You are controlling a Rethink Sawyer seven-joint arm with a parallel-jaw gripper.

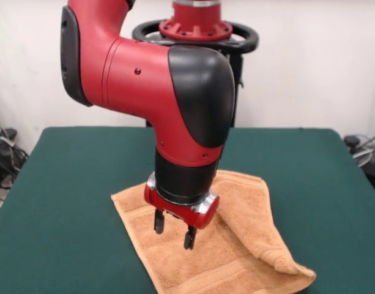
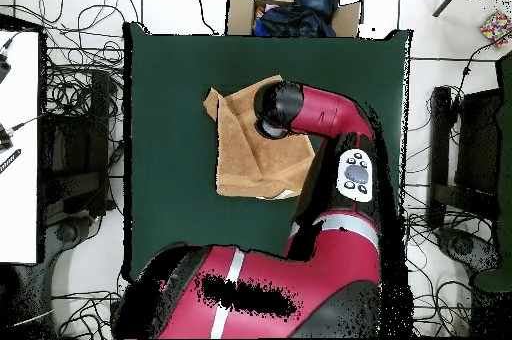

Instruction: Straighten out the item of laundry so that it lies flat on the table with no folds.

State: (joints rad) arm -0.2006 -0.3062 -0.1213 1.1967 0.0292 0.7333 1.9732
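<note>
Towel [image 1: 236,245] lies on green table [image 1: 71,184], front-centre in front view, w/ its right side folded over into a ridge running to the near corner. Gripper [image 1: 174,230] hangs just above towel's middle, 2 fingers [image 1: 158,222] apart, holding nothing. Overhead: arm [image 2: 325,116] covers towel's [image 2: 245,151] right part.

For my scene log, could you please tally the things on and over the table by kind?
Towels: 1, the orange-tan towel, partly folded over
Tables: 1, the green table
Grippers: 1, the gripper, open above the towel
Total: 3
</note>
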